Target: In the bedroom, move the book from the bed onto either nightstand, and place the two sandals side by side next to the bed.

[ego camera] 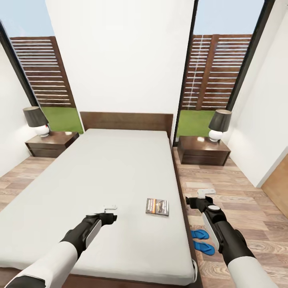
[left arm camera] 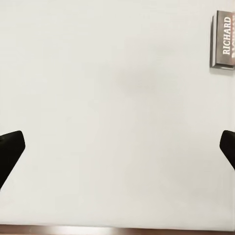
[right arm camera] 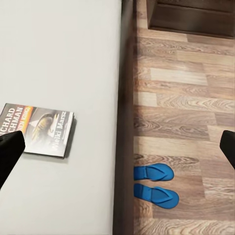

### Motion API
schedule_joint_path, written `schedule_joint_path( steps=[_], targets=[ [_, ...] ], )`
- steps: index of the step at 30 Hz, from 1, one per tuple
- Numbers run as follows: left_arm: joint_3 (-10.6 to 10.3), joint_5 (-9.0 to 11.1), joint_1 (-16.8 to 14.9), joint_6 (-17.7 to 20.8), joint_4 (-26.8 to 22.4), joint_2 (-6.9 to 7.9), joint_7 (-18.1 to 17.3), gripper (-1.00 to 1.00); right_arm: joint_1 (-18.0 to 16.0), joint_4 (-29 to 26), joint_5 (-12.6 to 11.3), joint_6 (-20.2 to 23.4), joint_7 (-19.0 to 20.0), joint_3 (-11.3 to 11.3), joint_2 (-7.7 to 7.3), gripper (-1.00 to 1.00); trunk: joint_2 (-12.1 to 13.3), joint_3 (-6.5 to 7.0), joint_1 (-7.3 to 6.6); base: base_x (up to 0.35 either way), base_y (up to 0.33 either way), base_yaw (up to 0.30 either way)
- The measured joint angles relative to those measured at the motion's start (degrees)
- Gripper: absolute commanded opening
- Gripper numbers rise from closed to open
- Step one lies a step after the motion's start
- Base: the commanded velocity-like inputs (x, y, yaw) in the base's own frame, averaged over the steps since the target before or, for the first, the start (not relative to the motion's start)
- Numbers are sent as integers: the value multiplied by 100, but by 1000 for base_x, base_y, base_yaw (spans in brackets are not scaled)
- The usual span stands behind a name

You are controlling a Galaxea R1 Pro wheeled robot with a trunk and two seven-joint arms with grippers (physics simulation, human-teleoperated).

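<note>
Head view: both arms reach forward, left gripper (ego camera: 110,208) over the grey mattress of the bed (ego camera: 100,168), right gripper (ego camera: 205,193) over the wood floor (ego camera: 240,192) beside it; book (ego camera: 157,207) lies flat on the mattress near the right edge, two blue sandals (ego camera: 202,241) side by side on the floor just beside the frame, a nightstand (ego camera: 203,150) at each side of the headboard. Left wrist view: jaws wide, empty, above bare mattress, book (left arm camera: 224,40) well off to one side. Right wrist view: jaws wide, empty, straddling the bed edge, book (right arm camera: 38,129) on the mattress, sandals (right arm camera: 154,182) on the floor by the frame.
</note>
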Motion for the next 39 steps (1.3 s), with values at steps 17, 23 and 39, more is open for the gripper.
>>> schedule_joint_path(
  steps=[17,23,39],
  targets=[
    [-8,-1,9,-16,0,0,8,100,1,25,-9,-7,-6,-10,-1,100,1,142,0,0,0,0],
    [-13,-6,9,-24,0,0,8,100,1,44,-6,-8,4,1,1,100,1,149,0,0,0,0],
    [-30,-17,9,-33,3,-1,8,100,40,58,-1,-229,18,-2,-4,100,1,151,0,0,0,0]
  ],
)
